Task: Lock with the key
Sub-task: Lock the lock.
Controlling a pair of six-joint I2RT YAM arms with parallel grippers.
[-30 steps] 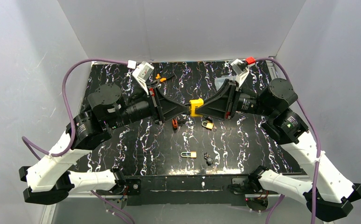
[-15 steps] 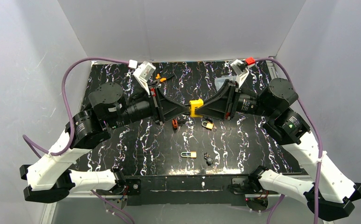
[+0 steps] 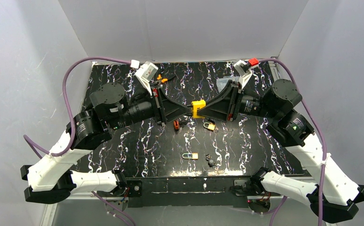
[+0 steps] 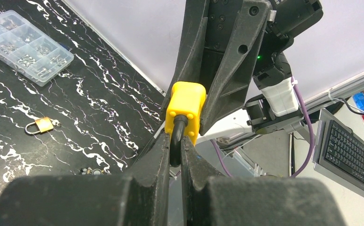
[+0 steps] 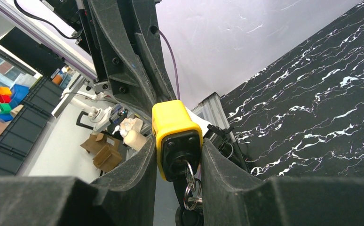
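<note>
A yellow padlock point(image 3: 198, 107) hangs in mid-air between my two grippers, above the middle of the black marbled table point(image 3: 138, 150). My left gripper point(image 4: 174, 146) is shut on the padlock's black shackle point(image 4: 177, 129), just below the yellow body point(image 4: 185, 104). My right gripper point(image 5: 178, 150) is shut on the sides of the yellow body point(image 5: 170, 120). A key sits in the keyhole at the black underside point(image 5: 180, 157), and key rings point(image 5: 190, 187) dangle from it. In the top view the left gripper point(image 3: 188, 109) and right gripper point(image 3: 202, 109) meet tip to tip at the lock.
A small brass padlock point(image 3: 209, 125) lies under the grippers, another point(image 3: 190, 156) nearer the front, with a black key bunch point(image 3: 211, 161) beside it. A red item point(image 3: 176, 124) lies left of centre. Orange bits point(image 3: 161, 78) and a clear parts box point(image 4: 25, 47) lie at the back.
</note>
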